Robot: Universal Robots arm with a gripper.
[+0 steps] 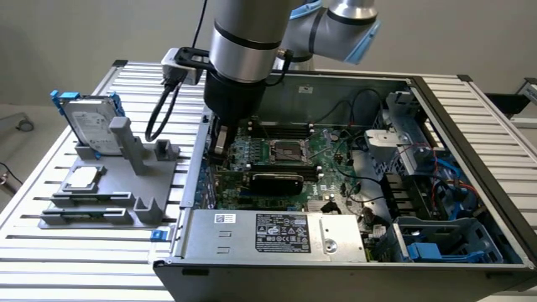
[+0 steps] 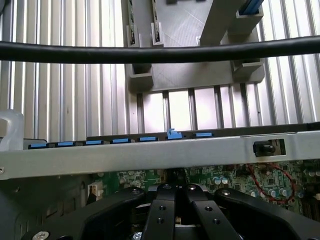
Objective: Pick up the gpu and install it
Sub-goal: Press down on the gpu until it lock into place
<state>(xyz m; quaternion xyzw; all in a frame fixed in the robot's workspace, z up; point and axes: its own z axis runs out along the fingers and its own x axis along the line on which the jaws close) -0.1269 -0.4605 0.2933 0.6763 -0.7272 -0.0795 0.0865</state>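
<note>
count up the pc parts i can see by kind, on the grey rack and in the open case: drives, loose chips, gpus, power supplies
hard drive, on the rack: 1
square silver chip, on the rack: 1
gpu, in the case: 1
power supply, in the case: 1
total: 4

The arm descends steeply into the open computer case, wrist near its wall on the exterior view's left. The gripper (black linkages folded inward) has its fingers drawn together above the motherboard.
</note>
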